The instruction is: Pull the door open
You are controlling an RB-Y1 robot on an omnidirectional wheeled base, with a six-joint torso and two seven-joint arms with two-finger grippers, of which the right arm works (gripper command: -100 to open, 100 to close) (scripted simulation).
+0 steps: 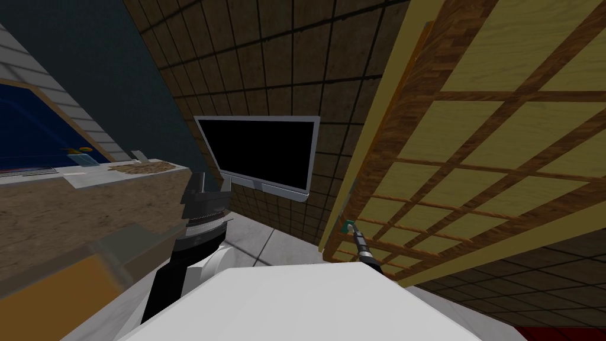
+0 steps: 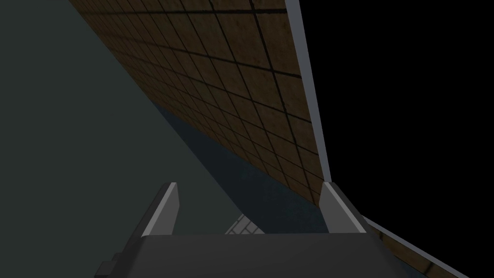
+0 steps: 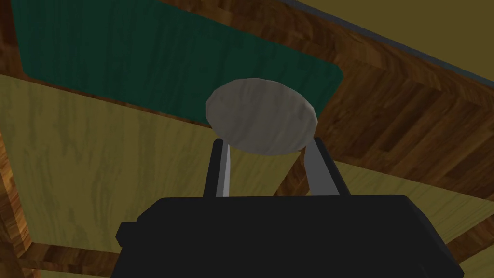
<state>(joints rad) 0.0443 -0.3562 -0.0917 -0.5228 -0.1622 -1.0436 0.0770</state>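
The door [image 1: 473, 136] has yellow panels in a brown wooden lattice and fills the right side of the head view. Its round grey knob [image 3: 260, 118] sits on a dark green plate [image 3: 144, 62] near the door's edge. My right gripper [image 3: 265, 144] is shut on the knob; each finger [image 3: 223, 169] presses one side of it, and the knob hides their tips. In the head view that gripper [image 1: 350, 226] shows small at the door's edge. My left gripper [image 2: 248, 193] is open and holds nothing. It is raised at my left [image 1: 207, 185], below a screen.
A flat black screen [image 1: 260, 154] hangs on the brown tiled wall [image 1: 266, 59] ahead. A brown counter [image 1: 71, 201] with small items runs along my left. Pale floor [image 1: 260, 237] shows between the counter and the door.
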